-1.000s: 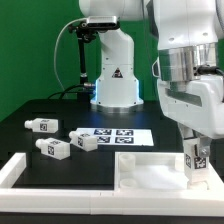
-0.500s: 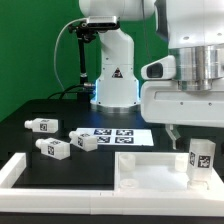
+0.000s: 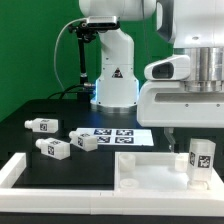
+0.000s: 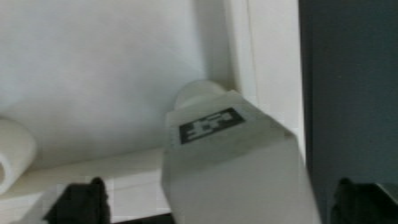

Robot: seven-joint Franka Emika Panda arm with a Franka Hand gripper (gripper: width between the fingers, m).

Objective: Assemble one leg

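One leg [image 3: 201, 160] stands upright at corner of panel [image 3: 145, 176]. Gripper [image 4: 214, 206] hangs over it, jaws apart. Likely screw-in step: close squarely on leg, keep vertical, twist w/ light downforce.

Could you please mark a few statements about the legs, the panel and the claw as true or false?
One leg stands upright on the white panel. True.
The claw is shut on that leg. False: its fingers are spread apart, either side of the leg.
Three more legs lie on the black table. True.
A leg lies on the marker board. False: it carries only tags.
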